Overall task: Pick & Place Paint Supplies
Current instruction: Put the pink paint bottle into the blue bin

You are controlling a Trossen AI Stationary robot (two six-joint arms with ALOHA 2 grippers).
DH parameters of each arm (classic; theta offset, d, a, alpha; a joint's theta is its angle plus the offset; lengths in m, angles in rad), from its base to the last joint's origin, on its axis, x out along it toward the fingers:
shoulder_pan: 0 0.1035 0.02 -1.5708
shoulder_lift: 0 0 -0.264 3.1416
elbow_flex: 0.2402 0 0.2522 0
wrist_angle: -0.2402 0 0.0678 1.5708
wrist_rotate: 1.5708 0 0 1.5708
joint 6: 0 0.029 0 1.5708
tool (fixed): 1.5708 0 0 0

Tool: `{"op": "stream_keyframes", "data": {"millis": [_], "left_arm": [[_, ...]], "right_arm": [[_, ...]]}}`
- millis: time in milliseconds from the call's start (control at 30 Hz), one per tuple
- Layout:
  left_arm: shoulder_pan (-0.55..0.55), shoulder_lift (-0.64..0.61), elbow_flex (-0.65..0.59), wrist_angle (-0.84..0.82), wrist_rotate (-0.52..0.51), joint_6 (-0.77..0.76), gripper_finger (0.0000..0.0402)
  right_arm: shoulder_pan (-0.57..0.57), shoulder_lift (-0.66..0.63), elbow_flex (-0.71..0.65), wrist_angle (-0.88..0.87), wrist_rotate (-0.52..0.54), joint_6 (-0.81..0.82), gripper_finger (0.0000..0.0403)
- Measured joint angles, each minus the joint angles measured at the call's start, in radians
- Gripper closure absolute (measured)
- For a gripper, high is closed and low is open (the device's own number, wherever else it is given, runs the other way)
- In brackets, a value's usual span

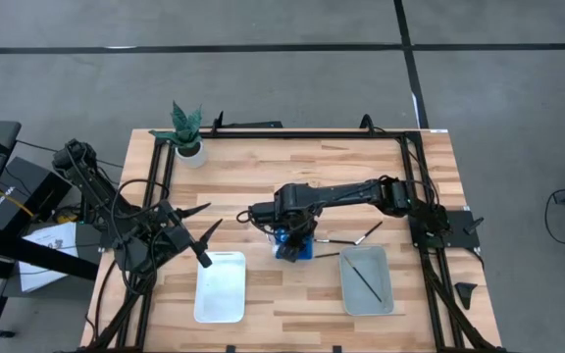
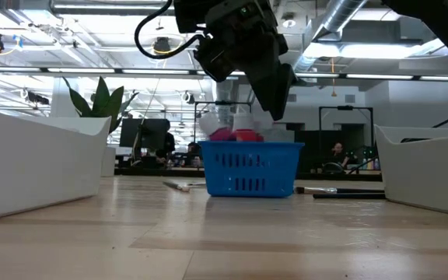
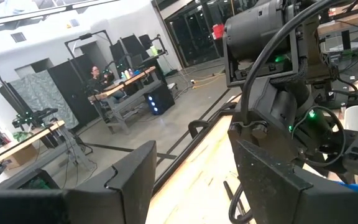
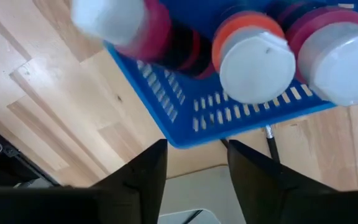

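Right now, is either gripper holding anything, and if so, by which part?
Nothing is held. The right gripper hangs open above the paint bottles in the blue basket; the left gripper waits open beside the white tray.

The slotted basket is bright blue; the paint bottles in it are red and magenta with white caps; the table is pale striped wood in a black frame; the left tray is white, the right tray pale grey; the brush in it is dark; the potted plant is green in a white pot; both arms are black.
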Motion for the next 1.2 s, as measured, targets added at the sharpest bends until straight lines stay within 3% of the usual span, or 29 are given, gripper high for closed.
{"op": "stream_keyframes", "data": {"millis": [500, 700, 867, 1000, 1200], "left_arm": [[0.0, 0.0, 0.0, 0.0, 0.001, 0.0, 0.0192], [0.0, 0.0, 0.0, 0.001, 0.01, -0.001, 0.0192], [0.0, 0.0, 0.0, 0.0, 0.012, -0.001, 0.0192], [0.0, 0.0, 0.0, 0.0, 0.014, -0.001, 0.0192], [0.0, 0.0, 0.0, 0.0, 0.025, -0.004, 0.0192]], "right_arm": [[0.063, -0.009, 0.183, 0.009, 0.04, -0.001, 0.0247], [0.116, -0.013, 0.178, 0.04, 0.062, -0.311, 0.0247], [0.173, -0.013, 0.178, 0.055, 0.242, -0.527, 0.0245], [0.204, 0.005, 0.177, 0.163, 0.282, -0.604, 0.0224], [0.186, 0.004, 0.178, 0.206, 0.306, -0.582, 0.016]]}}
